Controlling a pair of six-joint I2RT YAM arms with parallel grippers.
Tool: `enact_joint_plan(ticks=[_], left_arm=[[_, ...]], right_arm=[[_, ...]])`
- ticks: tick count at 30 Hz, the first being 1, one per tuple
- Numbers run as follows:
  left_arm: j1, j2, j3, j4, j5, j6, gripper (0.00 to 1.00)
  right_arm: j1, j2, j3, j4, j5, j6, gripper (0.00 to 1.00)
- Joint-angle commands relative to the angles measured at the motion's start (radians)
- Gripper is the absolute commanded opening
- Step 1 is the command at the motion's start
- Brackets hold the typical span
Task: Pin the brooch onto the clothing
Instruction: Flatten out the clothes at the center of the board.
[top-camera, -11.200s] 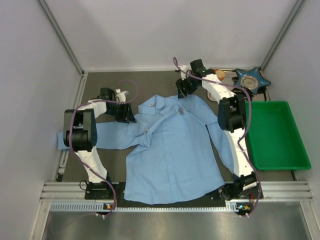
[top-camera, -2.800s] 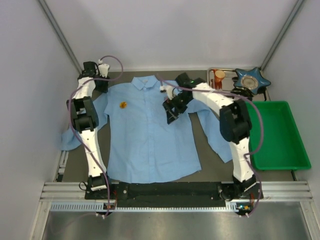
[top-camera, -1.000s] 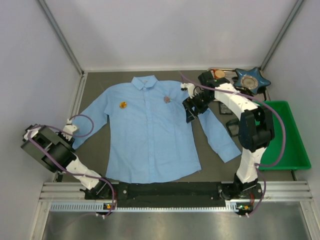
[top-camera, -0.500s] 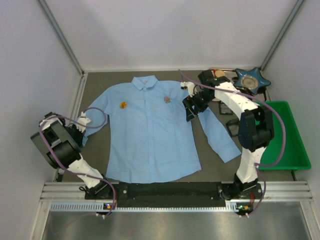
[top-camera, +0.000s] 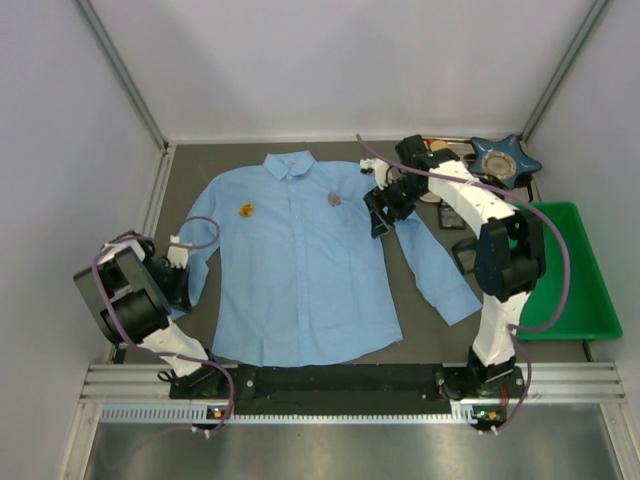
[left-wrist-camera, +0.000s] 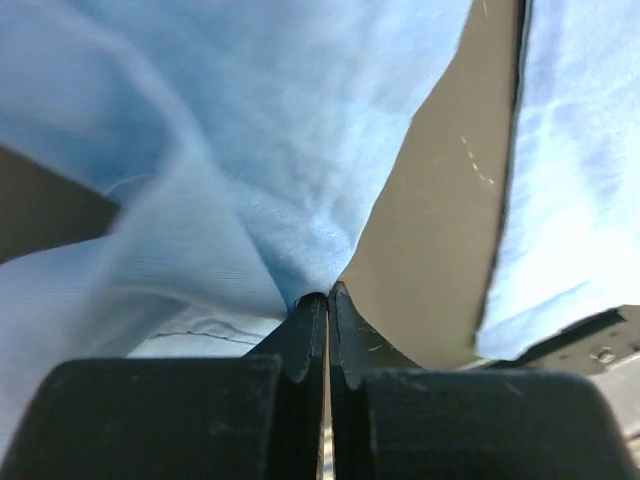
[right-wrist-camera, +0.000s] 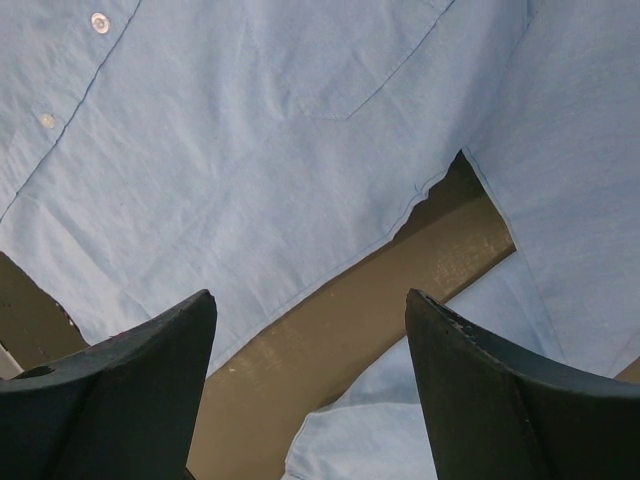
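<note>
Shirt (top-camera: 300, 270) lies flat, front up, on the tabletop (top-camera: 190, 170), mid-workspace between the arms. Long axis runs near-far: collar (top-camera: 288, 163) points at the back wall, hem toward the arm bases, both sleeves splayed out and down. Brooch (top-camera: 245, 209), orange, sits on the chest left of the button line; can't tell if the pin is through. Small grey item (top-camera: 334, 199) sits on the other chest side. Left hand (top-camera: 178, 262) is at the cuff end of the left-side sleeve (top-camera: 197, 228). Right hand (top-camera: 380, 215) hovers at the right armpit, green tray (top-camera: 555, 270) well off to its right. Step looks like sleeve straightening, with the pinning itself probably done. Left wrist view: left hand (left-wrist-camera: 326, 296) is clamped tight, fingers meeting on a pinched fold of shirt (left-wrist-camera: 280, 130) fabric, bare tabletop (left-wrist-camera: 440, 230) beside it. To do it well: pull along the sleeve's own line, low and gentle, so the torso doesn't drag and the chest panel round the brooch lies flat; let go once the sleeve is straight. Right wrist view: right hand (right-wrist-camera: 308, 300) is spread wide, holding nothing, over the notch where sleeve meets torso. Shirt (right-wrist-camera: 250, 150) shows pocket (right-wrist-camera: 340, 60) and a button (right-wrist-camera: 98, 22), with tabletop (right-wrist-camera: 380, 290) in the gap. Keep this hand clear of cloth, or press down there as an anchor if the body starts sliding.
</note>
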Motion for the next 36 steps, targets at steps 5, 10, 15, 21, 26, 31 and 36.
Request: enact_joint_plan(ticks=[5,10,15,21,26,31,36], left_arm=[[0.035,-0.082,-0.046,-0.098,-0.031,-0.210,0.00],[0.034,-0.087,0.153,-0.153,0.057,-0.360,0.00],[0.035,-0.068,0.199,-0.178,0.076,-0.405,0.21],[0.076,-0.110,0.225,-0.121,-0.012,-0.293,0.58],[0.127,-0.052,0.305,-0.098,-0.018,-0.240,0.58],[0.135,0.002,0.301,-0.034,-0.081,-0.108,0.59],[0.150,0.070,0.328,-0.035,-0.102,0.049,0.61]], right_arm=[[0.012,0.018,0.052,-0.016,-0.012,-0.014,0.75],[0.012,0.019,0.051,-0.017,-0.015,-0.018,0.75],[0.011,0.030,0.062,-0.020,-0.011,-0.025,0.76],[0.012,0.030,0.064,-0.025,-0.012,-0.034,0.77],[0.011,0.030,0.065,-0.034,-0.015,-0.043,0.77],[0.012,0.030,0.064,-0.040,-0.012,-0.058,0.76],[0.012,0.031,0.064,-0.048,-0.014,-0.066,0.76]])
